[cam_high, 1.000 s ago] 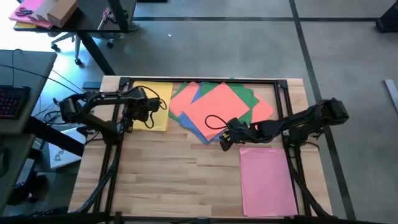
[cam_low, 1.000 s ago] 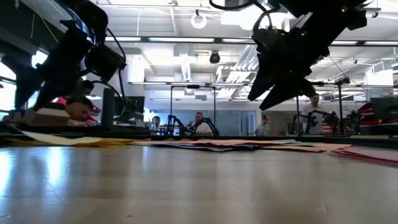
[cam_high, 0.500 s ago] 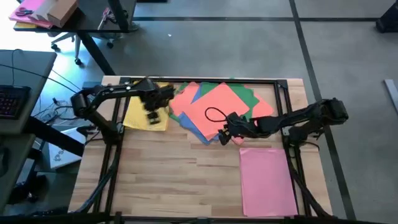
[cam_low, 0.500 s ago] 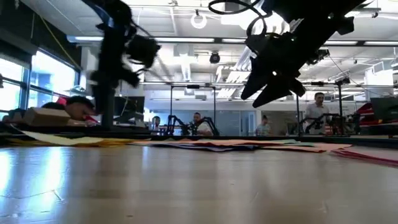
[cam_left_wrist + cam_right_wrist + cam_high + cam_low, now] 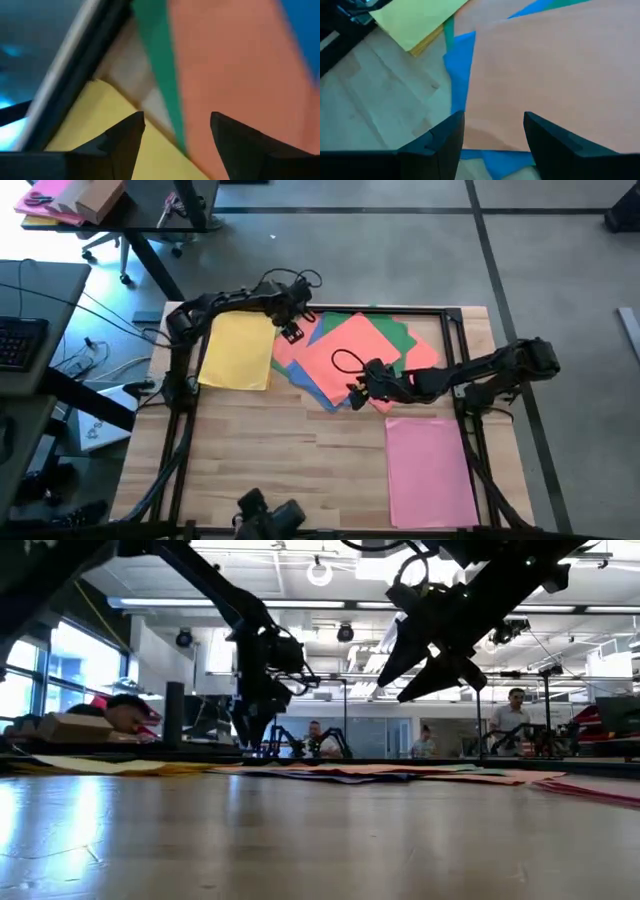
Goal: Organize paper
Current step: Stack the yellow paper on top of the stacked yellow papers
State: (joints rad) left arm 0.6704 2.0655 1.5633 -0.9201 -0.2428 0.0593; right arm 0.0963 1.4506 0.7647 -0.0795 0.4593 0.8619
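A loose pile of paper lies at the table's far middle, with an orange sheet [image 5: 350, 352] on top and blue [image 5: 318, 387] and green [image 5: 402, 340] sheets showing beneath. A yellow stack [image 5: 237, 352] lies flat at the far left and a pink stack [image 5: 430, 470] at the near right. My left gripper [image 5: 177, 135] hovers open over the pile's far left corner, beside the yellow stack's corner. My right gripper [image 5: 494, 132] hovers open over the orange sheet's near edge. In the low view both grippers [image 5: 252, 730] [image 5: 400, 685] hang clear of the paper.
A black frame rail [image 5: 400, 310] runs along the far edge, with uprights [image 5: 185, 395] [image 5: 465, 405] at both sides. A dark device [image 5: 268, 515] sits at the near edge. Bare wood [image 5: 280, 450] lies at the near left. People [image 5: 514, 705] stand in the room beyond.
My left gripper has swung from over the yellow stack toward the far edge and the right, and now hangs over the pile's far left corner. My right gripper has edged a little toward the far edge and up, over the pile's near edge. The paper has stayed put.
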